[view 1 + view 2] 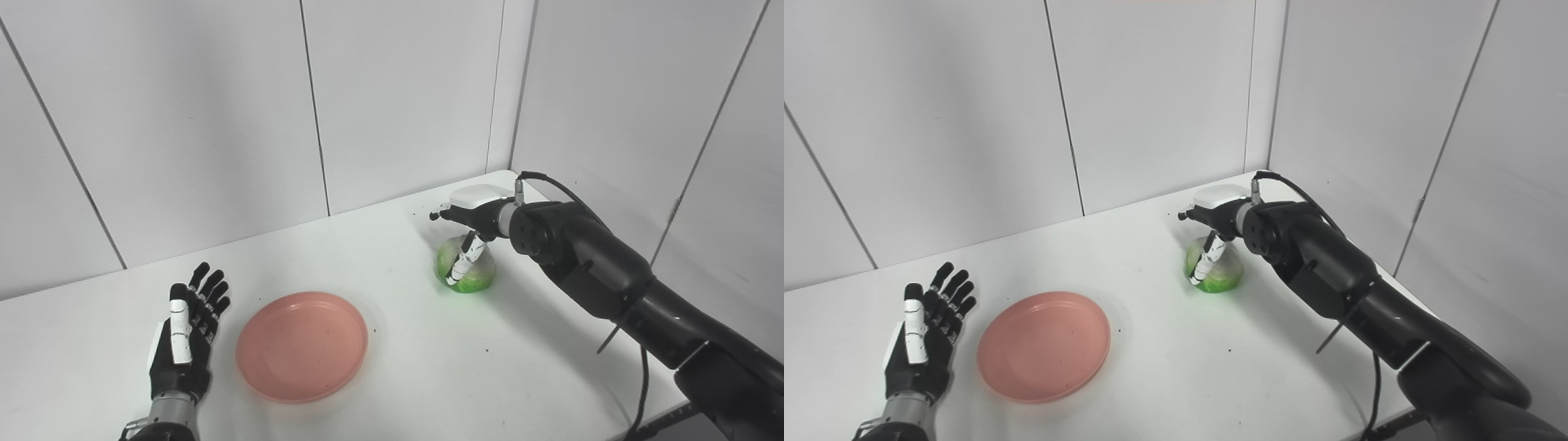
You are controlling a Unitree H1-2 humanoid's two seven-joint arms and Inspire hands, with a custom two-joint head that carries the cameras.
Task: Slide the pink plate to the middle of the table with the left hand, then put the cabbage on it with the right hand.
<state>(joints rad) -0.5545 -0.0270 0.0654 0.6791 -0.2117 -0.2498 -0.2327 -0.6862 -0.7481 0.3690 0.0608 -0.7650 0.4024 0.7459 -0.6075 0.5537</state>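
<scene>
The pink plate [302, 346] lies empty at lower centre-left of the frame on the white table [398, 392]. The cabbage [467, 269] sits right of centre, well apart from it. The right hand [468, 229] covers the cabbage from above, thumb down its front; it does not grip it yet. The left hand [184, 334] rests beside the plate, fingers spread, holding nothing. The pickup is still under way; next comes gripping, lifting and carrying toward the plate.

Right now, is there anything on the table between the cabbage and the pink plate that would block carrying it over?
Nothing visible does. The table between the cabbage and the pink plate is bare except for tiny dark specks. The right hand is on the cabbage; the left hand sits open to the left of the plate.
</scene>
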